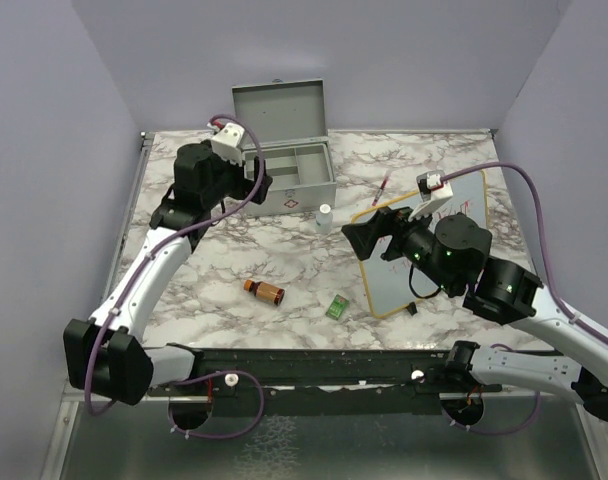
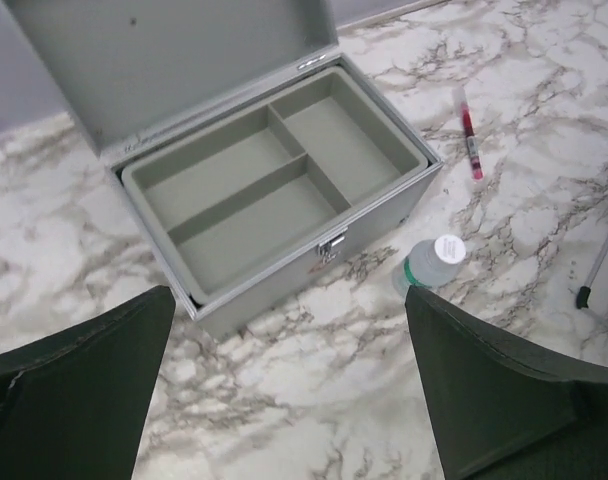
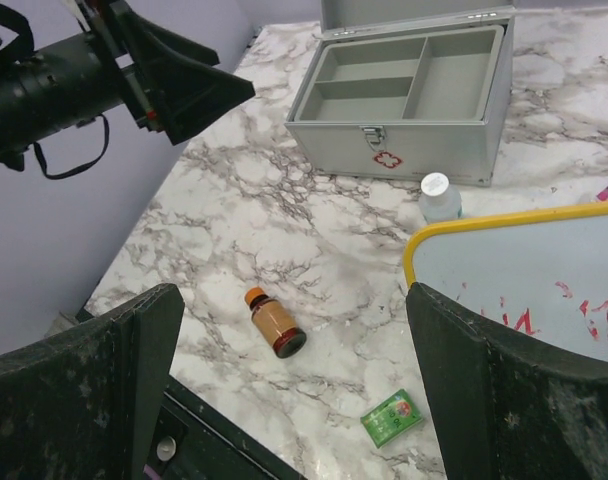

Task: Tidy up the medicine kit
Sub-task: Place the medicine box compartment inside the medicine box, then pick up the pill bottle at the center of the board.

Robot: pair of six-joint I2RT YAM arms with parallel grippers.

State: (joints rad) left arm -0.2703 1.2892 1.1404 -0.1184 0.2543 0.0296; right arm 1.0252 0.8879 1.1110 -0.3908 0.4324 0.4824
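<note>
The medicine kit [image 1: 294,196] stands open at the back of the table, its lid [image 2: 164,50] raised and a shallow divided tray [image 2: 244,185] sitting empty in the top. My left gripper [image 1: 253,188] hovers open just in front of the kit's left corner; in its wrist view its fingers [image 2: 94,380] frame bare marble. My right gripper [image 1: 357,240] is open above the table's middle, over the whiteboard's left edge, with nothing between its fingers [image 3: 514,390]. A small clear bottle with a white cap [image 1: 325,217] stands before the kit's right corner.
An amber bottle with an orange cap [image 1: 265,291] lies on its side near the front, with a green packet [image 1: 337,307] to its right. A yellow-framed whiteboard [image 1: 429,270] lies at the right. A red pen [image 1: 384,186] lies right of the kit.
</note>
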